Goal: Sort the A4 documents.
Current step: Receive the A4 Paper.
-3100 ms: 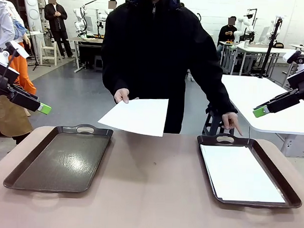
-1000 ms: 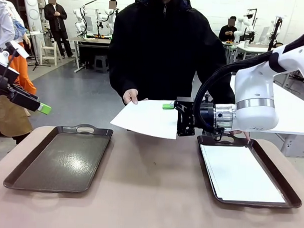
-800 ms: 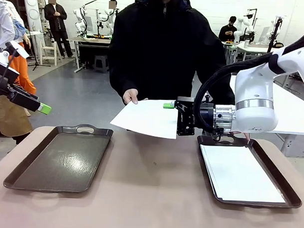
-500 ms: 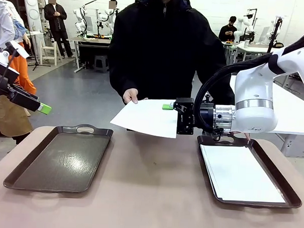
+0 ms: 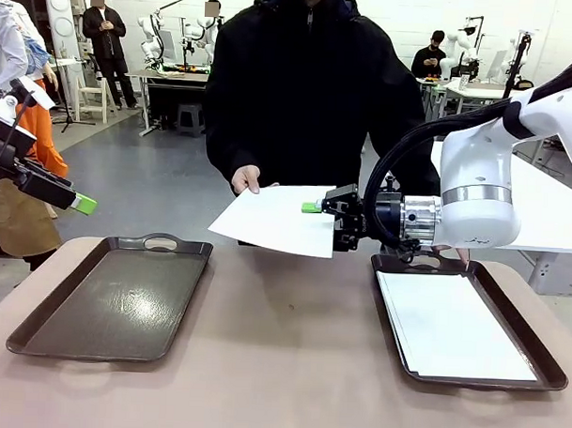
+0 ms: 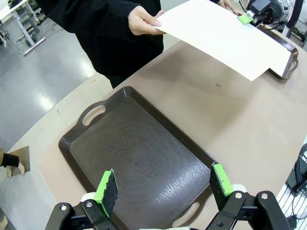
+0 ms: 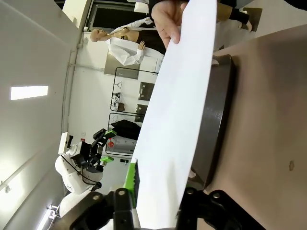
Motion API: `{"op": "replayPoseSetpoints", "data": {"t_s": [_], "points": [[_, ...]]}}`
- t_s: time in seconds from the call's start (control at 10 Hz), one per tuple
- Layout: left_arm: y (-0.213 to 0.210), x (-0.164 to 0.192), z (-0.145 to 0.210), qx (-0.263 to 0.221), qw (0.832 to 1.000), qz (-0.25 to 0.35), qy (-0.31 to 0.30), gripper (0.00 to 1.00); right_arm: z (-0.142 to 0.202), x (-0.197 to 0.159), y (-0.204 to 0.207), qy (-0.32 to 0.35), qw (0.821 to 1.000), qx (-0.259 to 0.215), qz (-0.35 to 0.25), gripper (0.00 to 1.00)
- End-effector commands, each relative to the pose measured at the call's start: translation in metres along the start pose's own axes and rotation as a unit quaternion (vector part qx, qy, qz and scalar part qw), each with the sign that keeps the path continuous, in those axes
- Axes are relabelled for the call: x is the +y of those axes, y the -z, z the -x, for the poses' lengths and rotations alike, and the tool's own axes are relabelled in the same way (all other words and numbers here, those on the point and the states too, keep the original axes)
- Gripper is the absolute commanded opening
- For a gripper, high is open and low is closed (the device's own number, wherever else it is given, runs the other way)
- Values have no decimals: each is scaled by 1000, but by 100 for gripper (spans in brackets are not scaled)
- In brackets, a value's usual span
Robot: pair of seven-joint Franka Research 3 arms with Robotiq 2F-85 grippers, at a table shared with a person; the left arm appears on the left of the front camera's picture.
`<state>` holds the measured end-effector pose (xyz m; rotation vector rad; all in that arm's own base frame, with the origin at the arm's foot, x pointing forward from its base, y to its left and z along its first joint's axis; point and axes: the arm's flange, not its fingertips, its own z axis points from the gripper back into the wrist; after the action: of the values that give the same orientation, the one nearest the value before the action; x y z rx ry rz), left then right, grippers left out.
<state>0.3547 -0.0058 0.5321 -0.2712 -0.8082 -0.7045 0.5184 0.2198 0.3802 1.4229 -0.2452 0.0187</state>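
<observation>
above the table's middle, the right gripper [image 5: 316, 209] pinches a thin white paper sheet [image 5: 278, 218] that the person's hand [image 5: 244, 180] holds; the left gripper [image 6: 163, 184] hovers spread over an empty dark grey tray [image 6: 139, 158].

From the front we look level across the surface [image 5: 281, 364] toward the person [image 5: 309, 93] at its far side, both trays in frame. Our left wrist camera hangs high, looking steeply down past its own claw [image 6: 163, 184] onto the empty tray [image 6: 139, 158]; it shares that tray and the held sheet [image 6: 225, 36] with the front view. Our right wrist camera sits rolled sideways, very near the sheet.
</observation>
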Motion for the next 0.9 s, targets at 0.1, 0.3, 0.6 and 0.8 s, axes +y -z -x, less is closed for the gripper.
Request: {"op": "replayPoseSetpoints", "data": {"t_s": [0.1,0.3,0.6,0.8], "points": [[1,1,1,-2,1000,2,-1,100,-9,-6,0,0,1000,-4,3,9],[1,1,1,-2,1000,2,-1,100,-10,-7,-1,2,1000,-3,4,0],[1,1,1,-2,1000,2,-1,100,-11,-8,-2,2,1000,2,2,0],[1,1,1,-2,1000,2,-1,100,-11,-9,-3,1,1000,4,0,0]]}}
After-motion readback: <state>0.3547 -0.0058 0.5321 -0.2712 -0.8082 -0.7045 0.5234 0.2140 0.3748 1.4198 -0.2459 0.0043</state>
